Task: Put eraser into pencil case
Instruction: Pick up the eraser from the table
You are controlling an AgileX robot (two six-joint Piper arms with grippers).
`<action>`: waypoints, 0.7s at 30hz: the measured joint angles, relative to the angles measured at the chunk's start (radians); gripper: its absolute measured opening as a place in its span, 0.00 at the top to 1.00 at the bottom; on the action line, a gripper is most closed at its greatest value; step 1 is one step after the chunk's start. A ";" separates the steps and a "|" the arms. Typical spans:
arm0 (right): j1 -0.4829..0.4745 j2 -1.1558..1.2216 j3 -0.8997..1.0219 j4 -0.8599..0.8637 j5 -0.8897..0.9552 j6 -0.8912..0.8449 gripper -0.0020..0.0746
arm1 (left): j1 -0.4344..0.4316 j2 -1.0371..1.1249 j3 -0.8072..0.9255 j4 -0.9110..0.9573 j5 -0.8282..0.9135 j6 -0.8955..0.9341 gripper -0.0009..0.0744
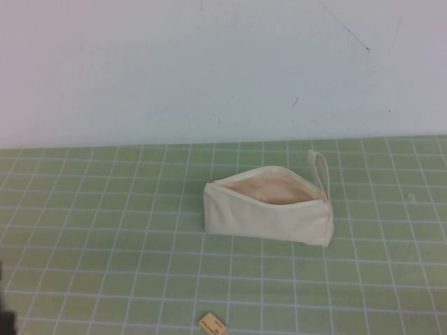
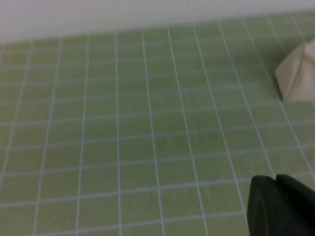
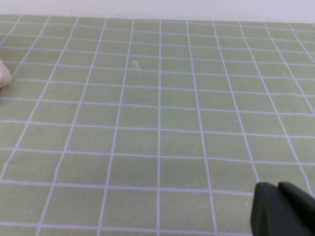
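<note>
The desk point(image 1: 98, 230) is covered by a green mat ruled with white grid lines, and it runs back to a plain white wall point(image 1: 209, 63) at the far side.

The case point(image 1: 269, 209) sits right of centre on the desk, resting on its long side with the zip mouth open and facing up, so the pale beige lining shows inside. It is wedge-shaped, taller at the left end and tapering toward the right. A thin loop strap point(image 1: 320, 171) stands up from its right, far end. In the left wrist view 1 cream corner of the case point(image 2: 298, 73) shows at the edge of the picture; in the right wrist view only a small pale sliver of it point(image 3: 4, 76) shows at the edge.

The left gripper point(image 2: 283, 206) shows in its own wrist view as a dark shape low in the corner, above bare mat well apart from the case; I cannot tell whether its fingers are open or closed. In the high view only a dark sliver of the left arm point(image 1: 5, 314) appears at the near left edge.

The right gripper point(image 3: 283, 211) is likewise a dark shape in the corner of its wrist view, over bare mat; its fingers cannot be read either.

The eraser point(image 1: 212, 324) lies flat on the desk at the near edge, left of the case's middle and well apart from it, tan with dark marks on top. Neither gripper touches it.
</note>
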 joint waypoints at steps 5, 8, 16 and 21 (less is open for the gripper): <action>0.000 0.000 0.000 -0.001 0.000 0.000 0.97 | 0.000 0.365 -0.137 -0.149 0.094 0.192 0.99; 0.000 0.000 0.000 -0.001 0.000 0.000 0.97 | -0.003 0.546 -0.176 -0.248 0.096 0.299 0.99; 0.000 0.000 0.000 -0.001 0.000 0.000 0.97 | -0.210 0.796 -0.229 -0.263 0.018 0.382 0.99; 0.000 0.000 0.000 -0.001 0.000 0.000 0.97 | -0.390 0.888 -0.285 -0.229 -0.010 0.380 0.96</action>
